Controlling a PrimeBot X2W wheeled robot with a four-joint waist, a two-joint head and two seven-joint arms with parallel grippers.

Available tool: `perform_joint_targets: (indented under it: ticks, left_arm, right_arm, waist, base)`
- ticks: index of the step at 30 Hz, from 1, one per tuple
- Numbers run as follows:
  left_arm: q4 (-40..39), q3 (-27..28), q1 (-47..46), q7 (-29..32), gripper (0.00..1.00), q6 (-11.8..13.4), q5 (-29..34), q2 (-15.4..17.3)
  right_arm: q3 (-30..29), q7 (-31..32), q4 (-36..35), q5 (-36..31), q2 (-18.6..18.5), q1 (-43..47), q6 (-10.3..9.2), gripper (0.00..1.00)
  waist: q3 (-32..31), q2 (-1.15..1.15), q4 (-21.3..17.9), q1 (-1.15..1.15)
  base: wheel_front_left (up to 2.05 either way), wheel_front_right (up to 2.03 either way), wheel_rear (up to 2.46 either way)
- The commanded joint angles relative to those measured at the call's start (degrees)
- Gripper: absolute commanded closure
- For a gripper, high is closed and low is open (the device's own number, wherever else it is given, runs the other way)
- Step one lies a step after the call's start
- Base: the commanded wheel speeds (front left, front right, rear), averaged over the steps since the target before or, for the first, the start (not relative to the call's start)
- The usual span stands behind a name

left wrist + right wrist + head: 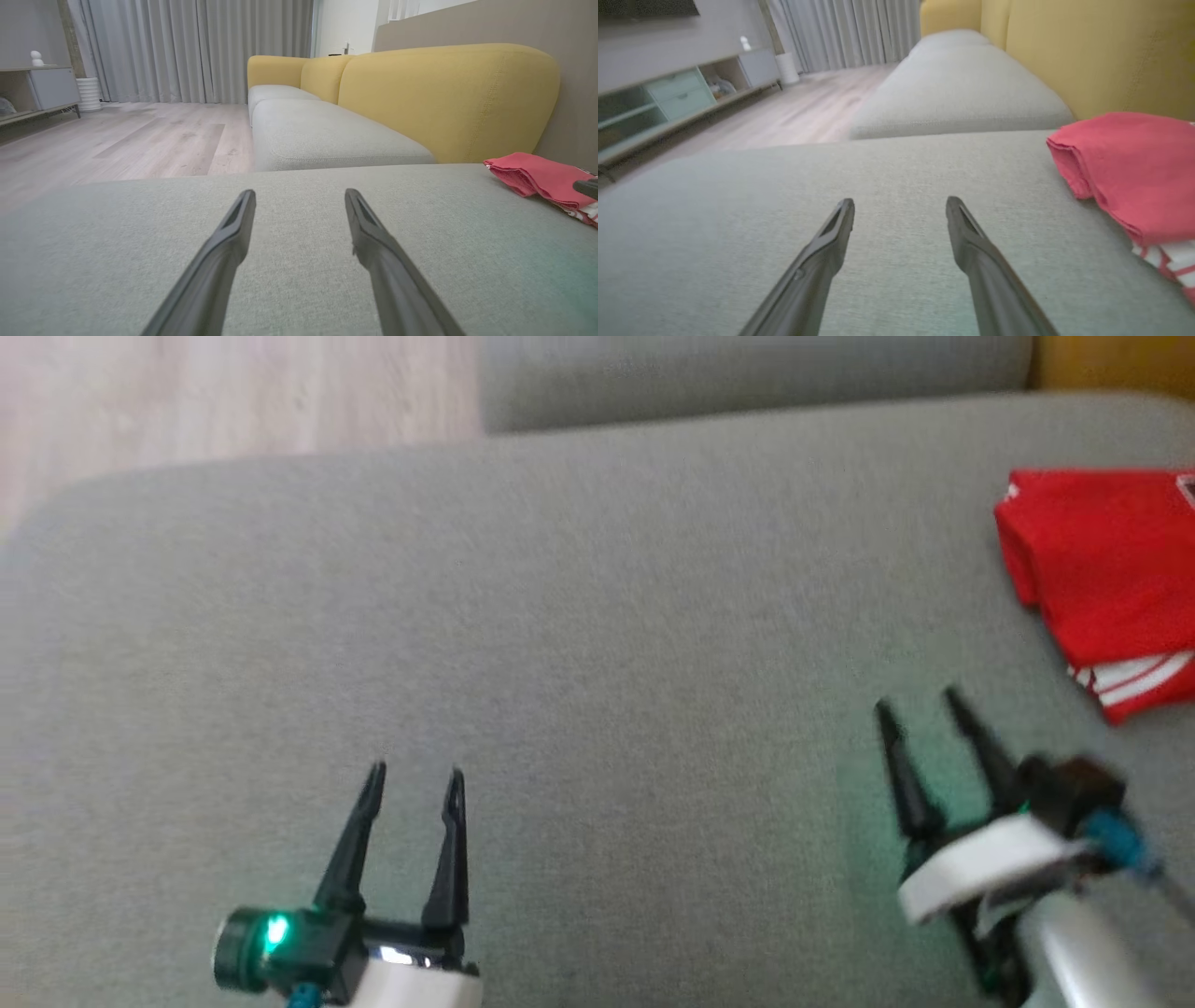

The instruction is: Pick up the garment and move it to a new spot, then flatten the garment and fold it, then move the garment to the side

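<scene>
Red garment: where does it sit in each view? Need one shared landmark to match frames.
Head view: garment folded at the right edge, upper half.
Left wrist view: garment at the right edge, mid-height.
Right wrist view: garment on the right side, cut by the edge.
Shared landmark: the grey cushion it lies on.

We see bare grey cushion across the frame's centre; the folded red garment blocks the right edge
</scene>
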Motion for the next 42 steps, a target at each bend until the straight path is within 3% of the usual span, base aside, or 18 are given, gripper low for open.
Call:
perform_joint_targets:
  ticks: [1, 5, 12, 20, 34, 35, 42]
  left_arm:
    - [-1.1, 1.2, -0.3, -0.3, 0.00, 0.1, -0.2, -0.2]
    - [-0.5, 1.0, 0.9, -0.3, 0.00, 0.2, -0.2, -0.2]
    - [-1.3, 3.4, 3.5, -0.3, 0.00, 0.5, 0.2, -0.2]
    - [-2.4, 5.8, 6.5, -0.3, 0.00, 0.3, 0.7, -0.2]
    - [-2.6, 6.6, 7.5, -0.3, 0.00, 1.2, 0.7, -0.2]
    - [-0.7, 4.4, 9.4, 0.0, 1.00, 0.9, 0.2, 0.1]
    - [1.5, 4.4, 9.4, 0.5, 1.00, 0.6, -3.2, 0.2]
  right_arm:
    - [1.6, -4.0, 0.1, 0.0, 0.3, -0.6, -0.04, 0.00]
    - [0.9, -7.4, 3.1, -3.9, 3.2, 1.7, -0.04, 0.00]
    - [-6.2, -7.5, -8.4, -8.7, 7.1, 10.8, -0.04, 0.00]
    - [-8.2, -7.5, -11.9, -10.0, 7.9, 16.1, -0.04, 0.00]
    - [-7.9, -7.5, -11.7, -9.3, 8.0, 16.9, -0.04, 0.00]
    - [-9.2, -6.9, -10.0, -9.6, 8.3, 18.0, 0.00, 1.00]
    - [-9.0, -6.3, -7.8, -6.3, 8.2, 17.8, 0.00, 1.00]
  waist:
    - [-3.9, 0.00, 2.2, 0.01]
    - [-6.9, 0.00, 3.5, 0.01]
    - [-9.9, 0.00, 3.7, 0.01]
    - [-10.9, 0.00, 2.8, 0.01]
    - [-11.4, 0.00, 2.0, 0.01]
    - [-11.4, 0.00, 2.0, 0.01]
    - [-11.2, 0.00, 1.9, 0.02]
  base:
    - [0.00, 0.00, 0.00]
    - [0.00, 0.00, 0.00]
    - [0.00, 0.00, 0.00]
    - [0.00, 0.00, 0.00]
    - [0.00, 0.00, 0.00]
    - [0.00, 0.00, 0.00]
    - [0.00, 0.00, 0.00]
